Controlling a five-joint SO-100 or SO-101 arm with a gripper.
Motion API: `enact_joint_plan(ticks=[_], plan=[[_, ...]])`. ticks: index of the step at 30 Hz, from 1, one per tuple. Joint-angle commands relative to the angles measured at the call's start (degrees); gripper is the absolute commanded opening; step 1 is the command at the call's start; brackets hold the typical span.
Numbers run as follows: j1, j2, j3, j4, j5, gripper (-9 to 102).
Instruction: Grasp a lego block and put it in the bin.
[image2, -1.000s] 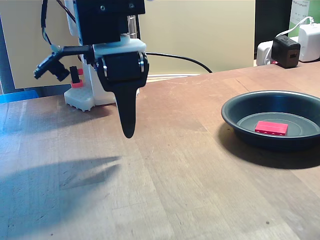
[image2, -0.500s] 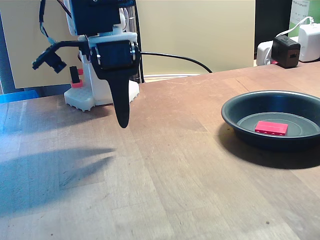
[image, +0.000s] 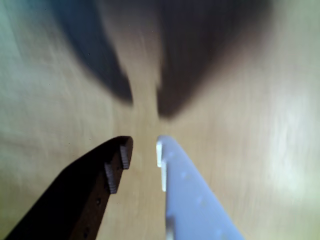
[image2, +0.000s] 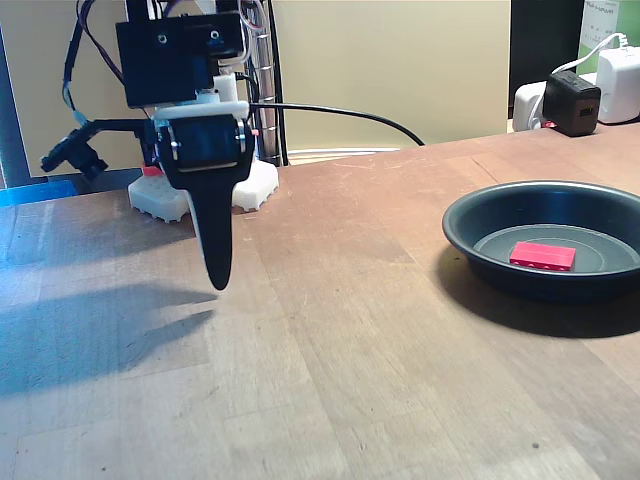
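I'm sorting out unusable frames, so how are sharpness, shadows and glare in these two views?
Wrist view: the table is smeared by blur, the end effector fingertips sharper, two dark shadows ahead, a pale bright patch at right. Fixed view: fairly sharp; the end effector casts a bluish shadow to the left, and the bin holding the lego block shades the wood in front.

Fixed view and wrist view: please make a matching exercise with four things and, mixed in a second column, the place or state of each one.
Things:
1. lego block
2. bin
3. hand
4. black charger

Places or states:
A. at the table's back right edge
B. above bare wood, holding nothing, fingers slightly apart
C. lying flat inside the pan
D. on the table at the right, dark and round

Pairs: 1-C, 2-D, 3-B, 4-A
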Motion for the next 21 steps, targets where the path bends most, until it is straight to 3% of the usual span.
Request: enact_joint_plan(ticks=[1,13,21], plan=[[1.1,1.3,0.1,-0.3,-2.3,0],[0.2,1.6,0.2,0.4,-3.0,0],[-0.5,10.5,4.1,2.6,-3.8,0]])
